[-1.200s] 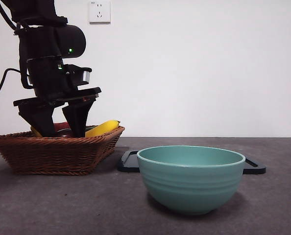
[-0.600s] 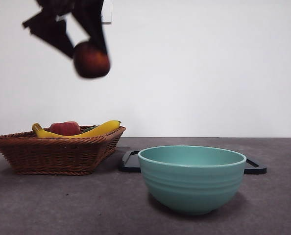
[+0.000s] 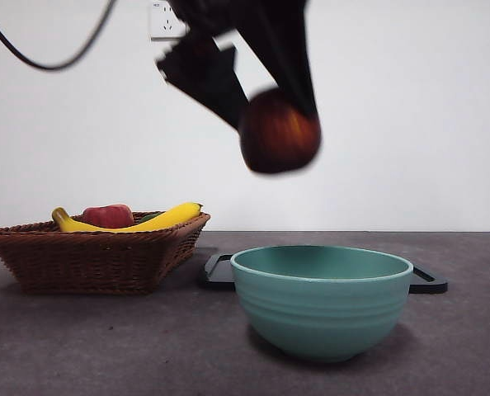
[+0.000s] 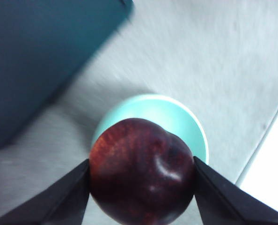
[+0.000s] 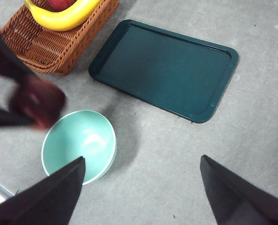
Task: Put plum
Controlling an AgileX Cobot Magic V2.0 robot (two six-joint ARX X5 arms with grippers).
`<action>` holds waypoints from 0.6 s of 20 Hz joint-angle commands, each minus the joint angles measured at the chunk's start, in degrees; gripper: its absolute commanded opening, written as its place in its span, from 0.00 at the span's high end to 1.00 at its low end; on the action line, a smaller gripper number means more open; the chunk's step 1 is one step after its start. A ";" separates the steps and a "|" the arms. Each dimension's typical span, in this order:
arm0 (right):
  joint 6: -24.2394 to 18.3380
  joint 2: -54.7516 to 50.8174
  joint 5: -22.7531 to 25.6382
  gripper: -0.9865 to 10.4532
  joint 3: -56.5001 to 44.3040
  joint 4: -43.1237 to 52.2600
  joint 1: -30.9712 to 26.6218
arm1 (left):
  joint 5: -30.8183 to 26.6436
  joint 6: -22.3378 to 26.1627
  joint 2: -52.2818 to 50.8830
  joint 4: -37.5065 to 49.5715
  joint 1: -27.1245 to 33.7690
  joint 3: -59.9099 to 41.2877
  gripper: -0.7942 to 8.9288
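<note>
The dark maroon plum (image 3: 280,130) hangs in the air, held by my left gripper (image 3: 266,115), which is shut on it and blurred by motion. From the left wrist, the plum (image 4: 141,178) fills the space between the two jaws, above the teal bowl (image 4: 150,115). That bowl (image 3: 321,299) stands on the table in front, below and slightly right of the plum. The right wrist view shows the plum (image 5: 37,101) beside the bowl's (image 5: 79,145) rim. My right gripper (image 5: 141,197) is open, high above the table, with nothing between its jaws.
A wicker basket (image 3: 92,256) at the left holds a banana (image 3: 158,219) and a red apple-like fruit (image 3: 108,216). A dark green tray (image 5: 164,68) lies flat behind the bowl. A white wall with a socket (image 3: 166,18) is at the back.
My left gripper lifted the plum out of the basket, then carried it right and lower, from above the basket to above the bowl's left side.
</note>
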 commanded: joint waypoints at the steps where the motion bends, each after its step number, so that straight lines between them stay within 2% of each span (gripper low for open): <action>1: 0.17 0.46 -0.15 0.57 1.18 0.52 0.24 | 0.02 1.40 4.42 0.48 -1.79 1.18 0.67; 12: 0.15 0.46 -0.13 0.57 1.18 0.52 0.24 | -0.15 2.97 15.69 3.82 -3.06 1.18 0.67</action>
